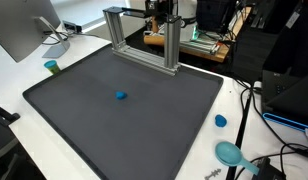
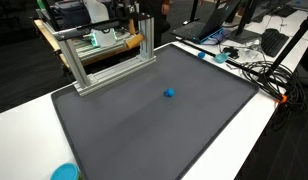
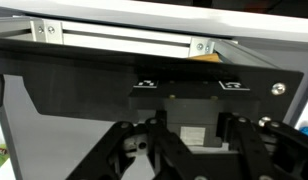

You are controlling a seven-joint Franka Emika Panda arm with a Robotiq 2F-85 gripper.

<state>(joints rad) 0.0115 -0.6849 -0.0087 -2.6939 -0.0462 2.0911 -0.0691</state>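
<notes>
My gripper (image 3: 194,150) fills the lower part of the wrist view. Its black linkages stand about half open, most likely with something between them; the fingertips are cut off by the frame edge. In both exterior views the gripper (image 1: 166,14) (image 2: 146,14) hangs at the back of the table, over an aluminium frame (image 1: 144,40) (image 2: 104,60) (image 3: 124,38). A small blue object (image 1: 121,96) (image 2: 169,93) lies alone on a dark mat (image 1: 84,115) (image 2: 144,135), far from the gripper.
A teal cup (image 1: 52,67) and a monitor (image 1: 24,30) stand beside the mat. A blue disc (image 1: 221,121) and a teal scoop-like object (image 1: 230,152) (image 2: 64,172) lie on the white table. Cables (image 2: 249,65) run along one side.
</notes>
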